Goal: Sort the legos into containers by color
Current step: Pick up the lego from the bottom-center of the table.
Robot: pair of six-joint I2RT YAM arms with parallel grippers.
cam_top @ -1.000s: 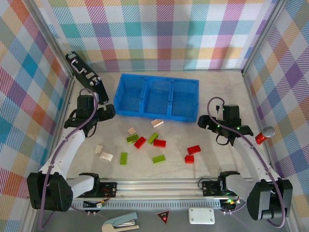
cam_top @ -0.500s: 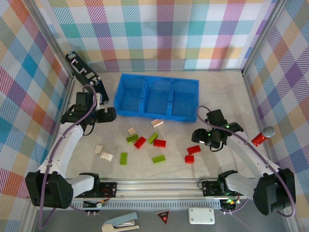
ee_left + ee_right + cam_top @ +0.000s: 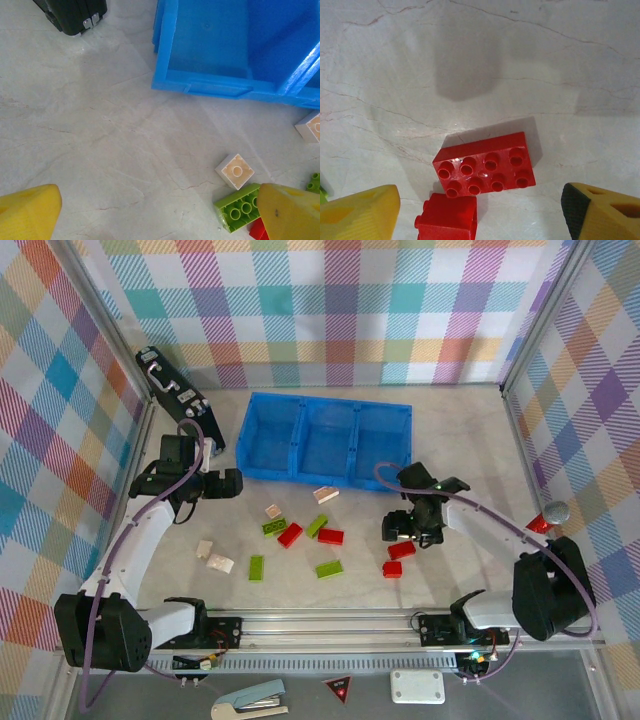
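Nearest me, along the near edge of the bench, five legos lie loose. Toward the left edge are a cream brick and a second cream brick. Then come a green brick, a second green brick and a small red brick.

Just behind the small red one is the long red brick. My right jaws hang over it, spread wide to either side. They touch nothing and hold nothing. I judge this to be my line-up for a first pick.

Mid-bench sits a looser cluster:
- **Red:** a third red brick and a fourth red brick.
- **Green:** a third green brick and a fourth green brick.
- **Cream:** a third cream brick and, closest to the tray, a fourth cream brick.

My left jaws are fully spread and empty over bare bench, left of that cluster.

Beyond lies the blue tray, with a black case at the far-left corner.

My count is four red, four green and four cream, twelve in all, for three compartments. All three look bare, so nothing is sorted and the whole job remains.
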